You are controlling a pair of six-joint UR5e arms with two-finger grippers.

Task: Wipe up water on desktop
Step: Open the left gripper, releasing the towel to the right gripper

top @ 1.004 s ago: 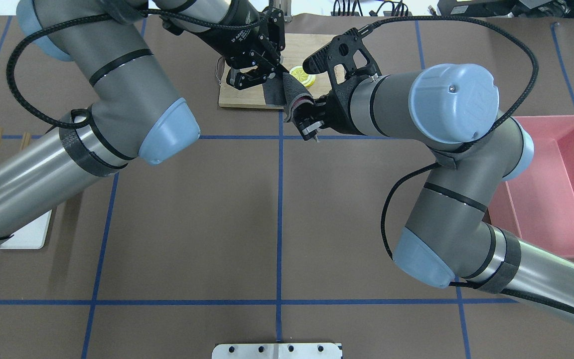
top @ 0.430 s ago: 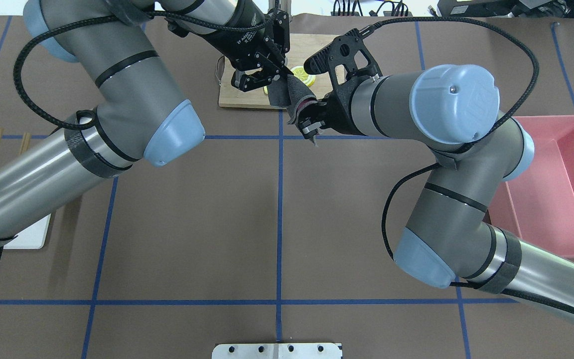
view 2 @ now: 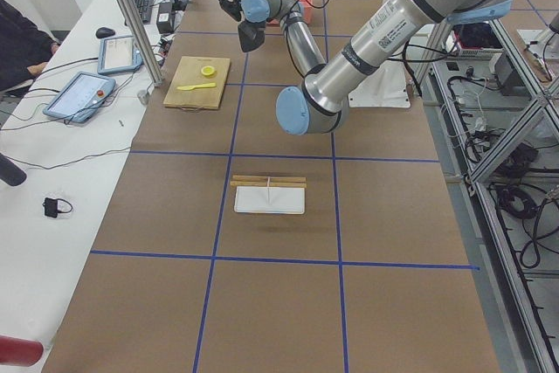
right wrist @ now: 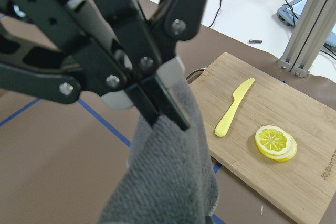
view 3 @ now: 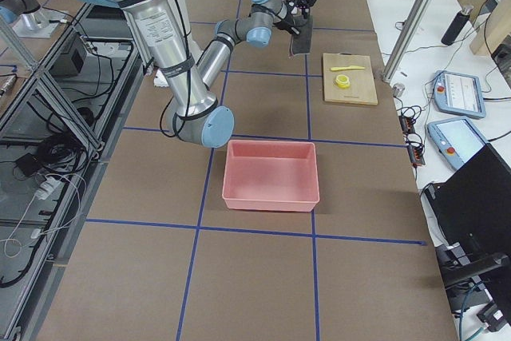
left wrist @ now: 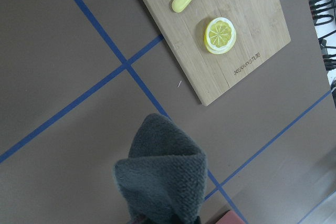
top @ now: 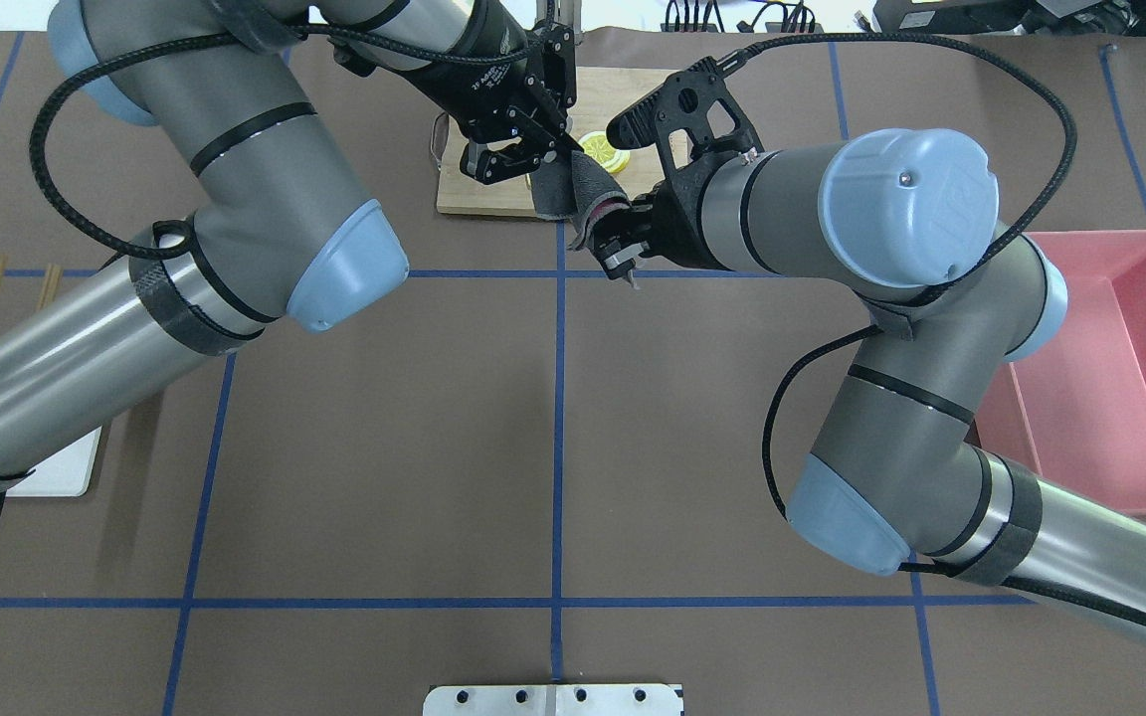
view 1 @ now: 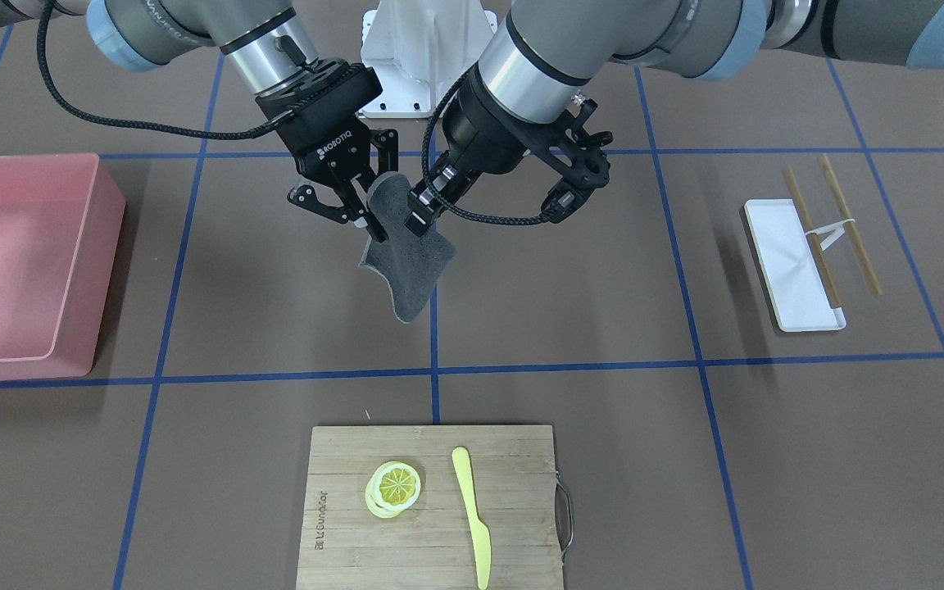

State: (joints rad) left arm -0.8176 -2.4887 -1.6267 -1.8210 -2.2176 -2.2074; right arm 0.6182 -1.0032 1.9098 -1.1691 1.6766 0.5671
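Above the middle of the desktop (view 1: 603,270), the left gripper (top: 565,155) and right gripper (view 1: 372,225) both clamp one grey cloth (view 1: 410,270).
The left one has barely moved; wiping has not begun, I judge. The front view shows it hanging clear, well apart from the cutting board (view 1: 513,459); overhead they overlap.

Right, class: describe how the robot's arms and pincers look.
The left arm and right arm are grey metal tubes with pale blue joint caps and black bands, each with a braided black cable. The left pincer and right pincer are black, with white lettering.
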